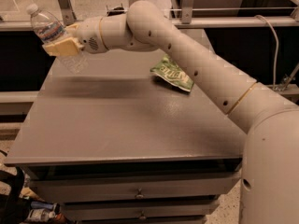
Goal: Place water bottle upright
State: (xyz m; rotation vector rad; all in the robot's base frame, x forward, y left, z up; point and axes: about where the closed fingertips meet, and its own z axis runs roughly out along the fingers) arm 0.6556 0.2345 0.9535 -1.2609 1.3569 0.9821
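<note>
The water bottle (52, 34) is clear and ribbed with a white cap and a blue, white and red label. My gripper (63, 45) is shut on its middle and holds it in the air above the far left corner of the grey table (126, 125). The bottle is tilted, cap up and to the left, base down and to the right. My arm (187, 64) reaches in from the right across the table.
A green snack bag (172, 73) lies on the table right of centre, under my arm. The table has drawers (138, 192) in front. A metal rail (196, 22) runs behind the table. Clutter sits on the floor at the lower left.
</note>
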